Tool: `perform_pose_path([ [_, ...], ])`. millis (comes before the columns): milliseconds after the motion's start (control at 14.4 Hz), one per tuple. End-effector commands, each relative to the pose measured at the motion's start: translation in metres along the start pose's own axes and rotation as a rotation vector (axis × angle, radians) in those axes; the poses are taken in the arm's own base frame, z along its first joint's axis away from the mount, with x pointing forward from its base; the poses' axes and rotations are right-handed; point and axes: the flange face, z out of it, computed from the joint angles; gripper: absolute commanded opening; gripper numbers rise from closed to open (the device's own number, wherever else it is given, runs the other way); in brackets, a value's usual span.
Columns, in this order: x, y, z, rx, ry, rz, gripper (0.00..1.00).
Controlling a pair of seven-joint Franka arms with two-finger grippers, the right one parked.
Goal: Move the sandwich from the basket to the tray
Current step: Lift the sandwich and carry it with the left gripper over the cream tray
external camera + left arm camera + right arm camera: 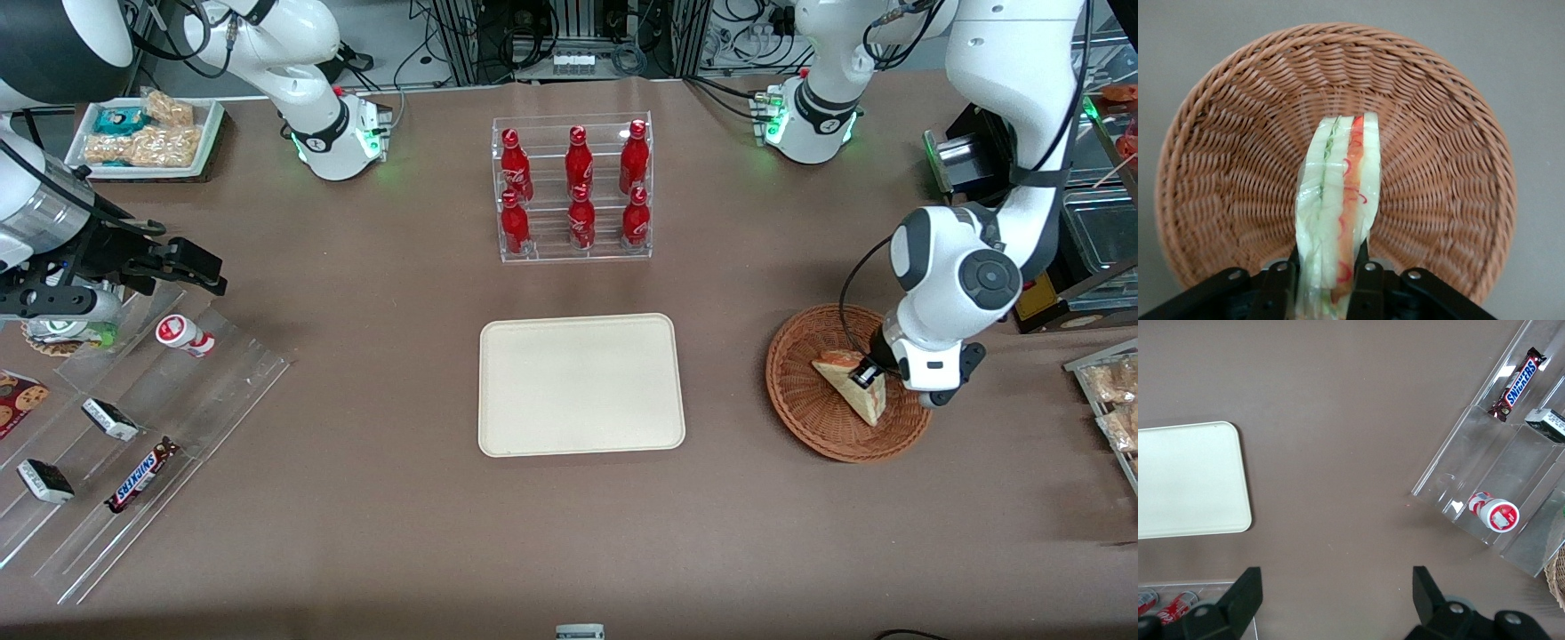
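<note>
Only the wrist view is showing the filling layers: the gripper (1330, 283) is clamping the sandwich (1338, 213) edge-up over the basket (1225, 167); the tray (581, 384) is lying well apart.

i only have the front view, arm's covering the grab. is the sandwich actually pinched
Observer: Yes. In the wrist view the gripper has a finger on each face of the sandwich.
Operator: is it lying flat
Observer: No, it stands on edge, filling stripes facing the wrist camera, above the basket.
Operator: tray free?
Observer: The parked arm's camera shows the part of the tray it sees bare.
</note>
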Motion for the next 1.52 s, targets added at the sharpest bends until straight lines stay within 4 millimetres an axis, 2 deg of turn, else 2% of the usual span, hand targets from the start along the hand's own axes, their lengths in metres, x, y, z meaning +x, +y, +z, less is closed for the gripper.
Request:
perform_pose_path([
  [0, -0.015, 0.039, -0.043, 0.017, -0.008, 0.069, 0.07],
  [139, -0.037, 0.067, -0.058, -0.002, 0.006, 0.123, 0.07],
  [277, -0.08, 0.105, -0.067, -0.023, 0.022, 0.211, 0.07],
  [416, -0.123, 0.144, -0.066, -0.035, 0.031, 0.3, 0.09],
  [554, -0.172, 0.193, -0.061, -0.052, 0.045, 0.402, 0.09],
  [693, -0.218, 0.233, -0.045, -0.058, 0.05, 0.488, 0.1],
  [901, -0.28, 0.281, -0.022, -0.094, 0.107, 0.605, 0.1],
  [1109, -0.33, 0.298, 0.002, -0.152, 0.129, 0.675, 0.1],
  [1248, -0.347, 0.301, 0.019, -0.134, 0.136, 0.691, 0.1],
  [1455, -0.349, 0.3, 0.037, -0.109, 0.15, 0.637, 0.13],
])
